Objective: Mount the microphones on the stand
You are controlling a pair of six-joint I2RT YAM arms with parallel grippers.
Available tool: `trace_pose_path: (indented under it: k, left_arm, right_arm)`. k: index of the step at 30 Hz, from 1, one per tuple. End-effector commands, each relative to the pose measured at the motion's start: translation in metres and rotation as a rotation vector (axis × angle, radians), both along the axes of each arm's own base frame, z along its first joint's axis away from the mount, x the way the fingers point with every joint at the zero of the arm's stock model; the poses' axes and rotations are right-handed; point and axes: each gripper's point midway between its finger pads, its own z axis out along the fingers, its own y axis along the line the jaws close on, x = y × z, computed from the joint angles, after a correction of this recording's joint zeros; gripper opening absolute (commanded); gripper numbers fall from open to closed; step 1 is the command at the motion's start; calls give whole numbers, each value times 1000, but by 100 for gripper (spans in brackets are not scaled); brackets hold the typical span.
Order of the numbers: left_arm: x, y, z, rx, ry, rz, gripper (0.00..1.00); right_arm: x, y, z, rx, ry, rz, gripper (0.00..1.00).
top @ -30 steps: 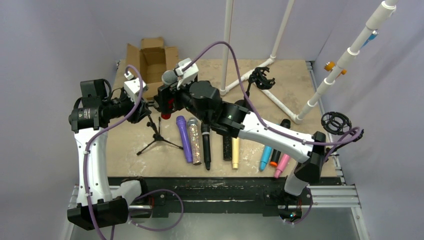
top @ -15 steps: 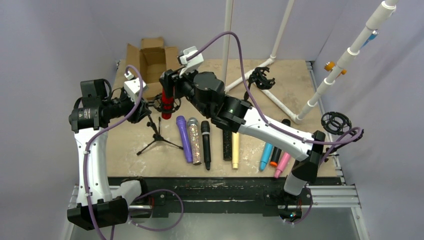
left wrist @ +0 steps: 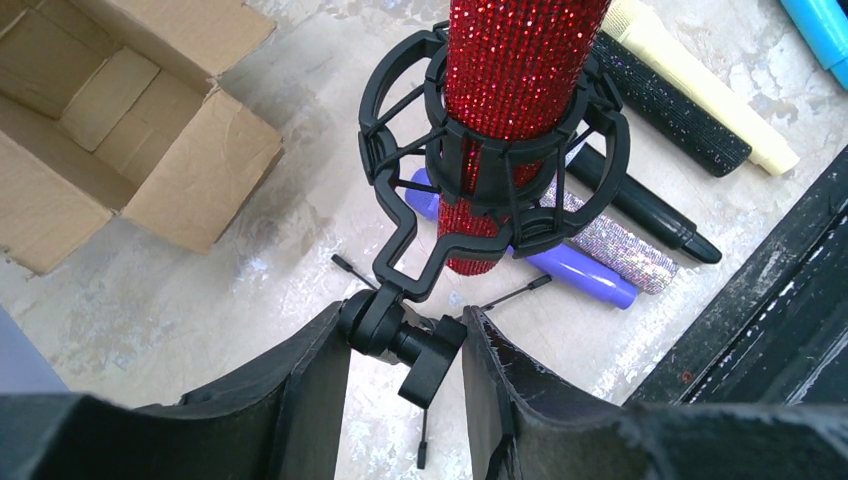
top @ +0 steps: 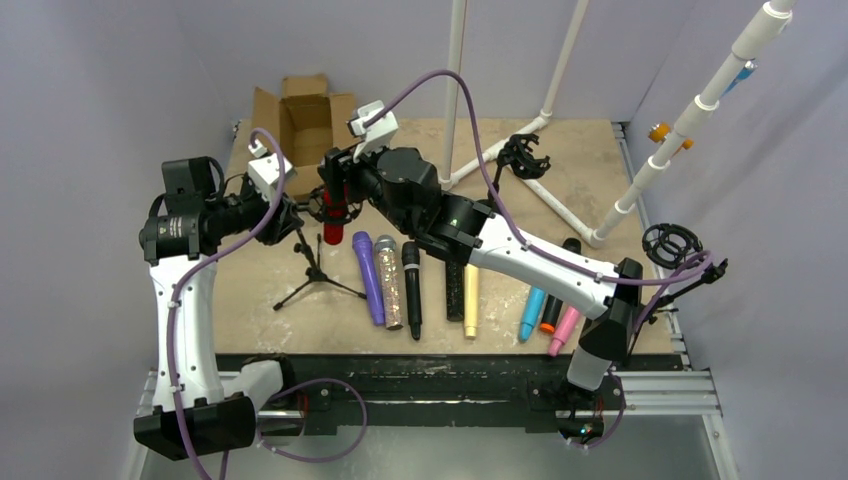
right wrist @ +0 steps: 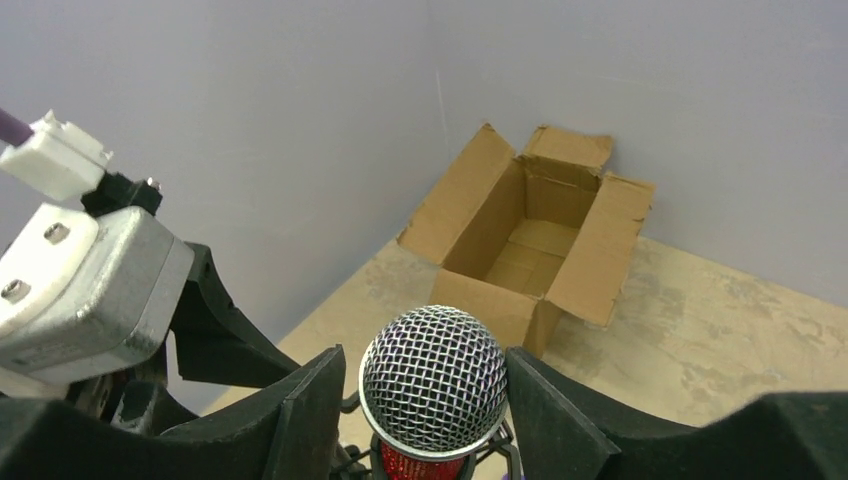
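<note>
Bright, soft, even light all round, only faint shadows on the table (top: 590, 170). Overhead shot's a bit low-res. Wrist cams are sharper; red glitter microphone (left wrist: 520, 60) sparkles, nearest foreground goes soft.

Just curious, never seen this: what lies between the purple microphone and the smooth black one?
A silver glitter microphone, lying parallel between them; the top view shows it clearly.

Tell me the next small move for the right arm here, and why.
Probably lift the right pincer straight up off the red glitter microphone. Its body already passes through the shock mount, tail showing below; the left pincer clamps the stand joint, and a gap shows beside the mesh head.
</note>
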Motion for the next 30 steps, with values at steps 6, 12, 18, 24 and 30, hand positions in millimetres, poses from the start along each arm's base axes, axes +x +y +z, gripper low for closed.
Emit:
trace_pose_path:
  k: [6,12,18,24,30]
  left_arm:
    - [41,25,-16,73,-6,113,0]
    - [67,35,-6,96,-67,153,0]
    - [83,36,-6,80,-63,152,0]
    - [92,36,-12,66,-51,168,0]
    - [103,41,-9,83,-83,220,0]
  right_arm:
    - [-8,-54,53,81,-53,-84,85]
    - [-9,-100,54,104,-59,-150,86]
    - [-2,-146,21,63,-7,-259,86]
    - [-4,-180,-19,11,44,-336,86]
    - [-6,-185,-98,-73,197,-395,87]
